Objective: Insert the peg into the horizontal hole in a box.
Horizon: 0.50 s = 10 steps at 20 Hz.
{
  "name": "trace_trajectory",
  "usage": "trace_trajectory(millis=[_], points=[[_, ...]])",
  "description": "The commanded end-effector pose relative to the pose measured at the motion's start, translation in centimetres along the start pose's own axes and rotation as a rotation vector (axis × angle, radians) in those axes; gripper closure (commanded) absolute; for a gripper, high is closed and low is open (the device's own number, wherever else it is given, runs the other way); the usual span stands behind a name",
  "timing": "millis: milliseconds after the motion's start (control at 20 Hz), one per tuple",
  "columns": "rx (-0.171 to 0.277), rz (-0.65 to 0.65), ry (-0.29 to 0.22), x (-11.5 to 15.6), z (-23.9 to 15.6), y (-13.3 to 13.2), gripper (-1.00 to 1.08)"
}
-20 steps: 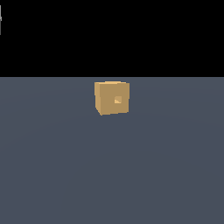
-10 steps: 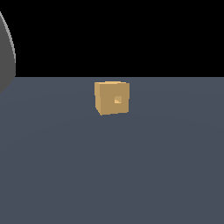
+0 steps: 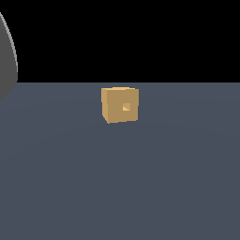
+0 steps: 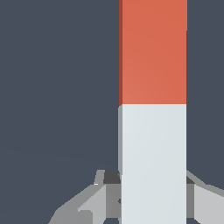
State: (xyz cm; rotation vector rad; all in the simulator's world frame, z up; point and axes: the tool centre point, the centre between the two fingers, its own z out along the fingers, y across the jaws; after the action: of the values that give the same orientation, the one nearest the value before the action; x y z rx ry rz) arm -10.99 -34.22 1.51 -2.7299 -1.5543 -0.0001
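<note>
I see the tan, yellow-brown matte cube, the box, sitting on the flat slate-grey floor, close to the floor's far edge and about midway along that edge in the exterior view. The small square hole opens in the middle of the box's facing side; its inside reads a lighter tan. The box stands square and upright, with nothing touching it.

At the exterior view's left edge I note a curved grey body, part of the arm, reaching from the dark background down over the floor's far edge. It is well apart from the box. I cannot make out the peg or any fingers in this view.

In the wrist view I see a long bar with flat matte faces, the peg: the far half is red-orange, the near half pale grey-white. The pale half runs down between the grey fingers of the gripper, which sit hard against both of its sides, so I log the gripper as clenched on the peg. Behind the peg there is only the slate-grey floor; the box does not appear in the wrist view.
</note>
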Motion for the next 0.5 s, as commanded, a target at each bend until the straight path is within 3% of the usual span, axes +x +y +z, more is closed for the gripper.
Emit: trace_trajectory(millis=[0, 250, 450], points=[[0.000, -0.001, 0.000, 0.1, 0.0, 0.0, 1.08], [0.000, -0.030, 0.000, 1.9, -0.2, 0.4, 1.08], [0.000, -0.084, -0.001, 5.2, -0.6, 1.1, 1.08]])
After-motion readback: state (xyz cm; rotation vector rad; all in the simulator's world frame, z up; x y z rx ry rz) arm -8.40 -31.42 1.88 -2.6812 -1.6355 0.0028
